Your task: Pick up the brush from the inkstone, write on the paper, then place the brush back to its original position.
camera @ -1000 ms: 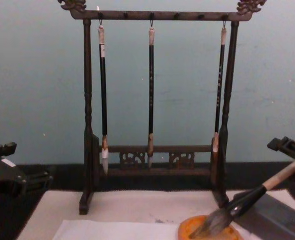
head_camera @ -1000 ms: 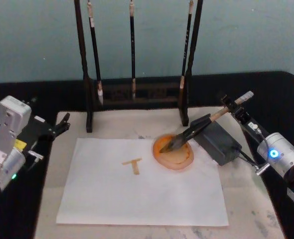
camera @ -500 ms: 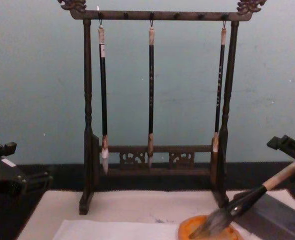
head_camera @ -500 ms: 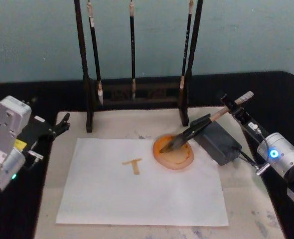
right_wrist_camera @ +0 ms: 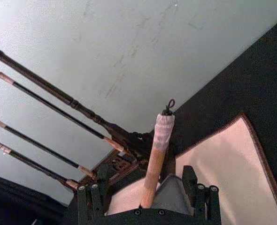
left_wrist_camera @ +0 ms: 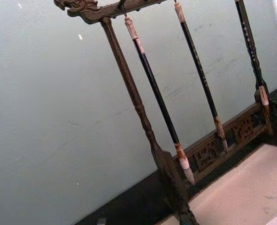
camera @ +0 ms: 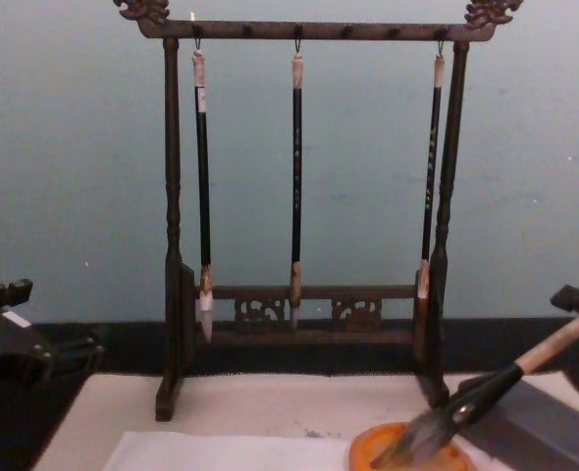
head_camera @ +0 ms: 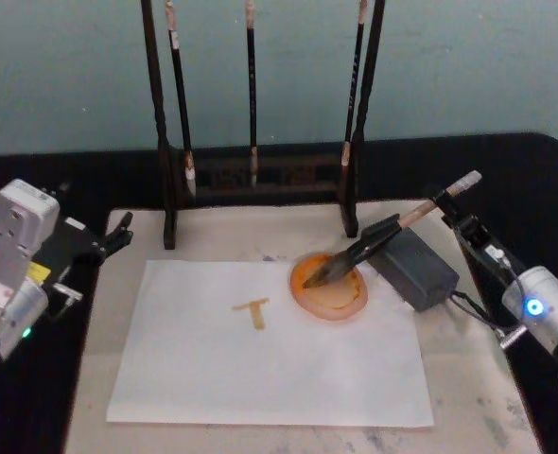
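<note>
Tan-handled brush lies propped on the inkstone, tuft in the orange dish, paper marked. My right gripper stands wide around the handle end. I'd back straight out away from the handle, no sideways drift. Left gripper sits parked far left.

Head view: set high on the near side, facing forward and down; takes in the whole paper and all but the top of the rack.
Chest view: set low, just above the mat, facing level toward the far wall; rack at full height, close.
Left wrist view: from the left, tilted, facing rack and wall.
Right wrist view: close behind the brush, looking across its handle to the far wall.
Shared: rack in all four; brush in head, chest and right wrist views.
</note>
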`<state>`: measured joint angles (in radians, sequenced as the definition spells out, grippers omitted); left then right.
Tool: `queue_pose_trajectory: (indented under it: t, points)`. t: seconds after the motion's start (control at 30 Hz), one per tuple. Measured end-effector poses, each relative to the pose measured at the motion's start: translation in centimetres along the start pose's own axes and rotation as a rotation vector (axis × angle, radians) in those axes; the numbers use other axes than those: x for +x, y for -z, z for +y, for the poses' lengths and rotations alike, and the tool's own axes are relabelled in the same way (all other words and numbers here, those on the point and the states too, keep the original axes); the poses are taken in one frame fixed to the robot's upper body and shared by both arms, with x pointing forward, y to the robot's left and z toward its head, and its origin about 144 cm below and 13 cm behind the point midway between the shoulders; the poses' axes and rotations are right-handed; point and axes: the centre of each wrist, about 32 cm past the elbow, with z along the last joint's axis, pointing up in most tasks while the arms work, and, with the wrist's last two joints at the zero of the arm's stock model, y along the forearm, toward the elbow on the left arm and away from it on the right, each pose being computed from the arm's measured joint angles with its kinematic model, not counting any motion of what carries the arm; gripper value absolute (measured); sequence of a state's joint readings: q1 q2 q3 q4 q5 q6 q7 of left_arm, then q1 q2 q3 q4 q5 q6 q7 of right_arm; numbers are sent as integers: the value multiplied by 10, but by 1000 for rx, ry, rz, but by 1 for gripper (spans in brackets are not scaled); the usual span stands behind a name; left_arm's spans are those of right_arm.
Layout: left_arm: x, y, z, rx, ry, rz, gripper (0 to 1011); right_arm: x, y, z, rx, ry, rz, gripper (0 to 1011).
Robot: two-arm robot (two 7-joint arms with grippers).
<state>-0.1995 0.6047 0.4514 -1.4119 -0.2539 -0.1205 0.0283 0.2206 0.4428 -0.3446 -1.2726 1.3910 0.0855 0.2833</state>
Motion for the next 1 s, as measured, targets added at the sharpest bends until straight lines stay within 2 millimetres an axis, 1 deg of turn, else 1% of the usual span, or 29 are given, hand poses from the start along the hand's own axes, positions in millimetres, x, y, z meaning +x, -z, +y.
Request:
queue_pose_trajectory:
  t: [0.2, 0.27, 0.37, 0.47, 0.5, 0.67, 0.8, 0.9, 0.93, 1.0]
  points:
    - [0, 0, 0, 0, 0, 0, 1010, -4, 4, -18, 7, 6, -29, 1000]
    - [0, 0, 0, 0, 0, 0, 1009, -5, 4, -20, 8, 5, -43, 1000]
    - [0, 0, 0, 0, 0, 0, 1010, -11, 2, -25, 6, 2, -158, 1000]
    - [0, 0, 0, 0, 0, 0, 1010, -15, 2, -27, -5, -5, -264, 1000]
    - [0, 0, 0, 0, 0, 0, 1010, -18, 1, -27, -15, -9, -340, 1000]
    - [0, 0, 0, 0, 0, 0, 1010, -28, 3, -24, -46, -18, -580, 1000]
    - [0, 0, 0, 0, 0, 0, 1010, -32, 6, -21, -51, -4, -706, 1000]
    - [0, 0, 0, 0, 0, 0, 1010, -36, 12, -18, -43, 17, -833, 1000]
    - [0, 0, 0, 0, 0, 0, 1010, -36, 12, -18, -43, 17, -833, 1000]
    - [0, 0, 0, 0, 0, 0, 1010, -37, 16, -16, -36, 30, -894, 1000]
